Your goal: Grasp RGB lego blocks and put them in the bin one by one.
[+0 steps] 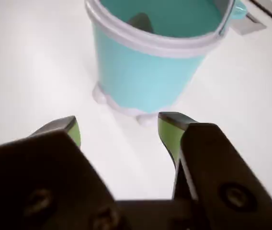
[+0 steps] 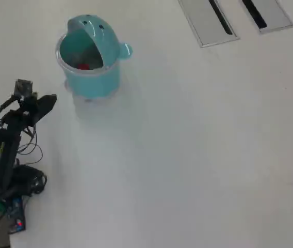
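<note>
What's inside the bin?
In the overhead view, something red lies inside the bin. The lid and wall cover the rest, so other blocks can't be seen.

A plain white desk (image 2: 198, 155) fills the overhead view. Two flat grey slotted panels are set into it at its top edge towards the right corner, side by side and slightly angled: one (image 2: 207, 20) to the left, the other (image 2: 266, 14) just beside it, each with a dark narrow slot.

No readable text, labels, numbers or signs anywhere.
</note>
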Motion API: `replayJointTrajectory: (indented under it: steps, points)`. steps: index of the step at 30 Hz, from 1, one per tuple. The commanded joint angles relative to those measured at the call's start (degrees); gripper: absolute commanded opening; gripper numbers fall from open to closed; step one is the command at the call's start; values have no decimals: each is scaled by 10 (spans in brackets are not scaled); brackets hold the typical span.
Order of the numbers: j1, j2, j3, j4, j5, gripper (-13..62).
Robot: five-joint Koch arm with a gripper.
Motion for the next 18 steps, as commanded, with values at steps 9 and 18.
replayJointTrajectory:
  steps: [9, 18]
  points:
    - [57, 71, 174, -343, 108, 324]
    - [89, 76, 253, -501, 178, 339]
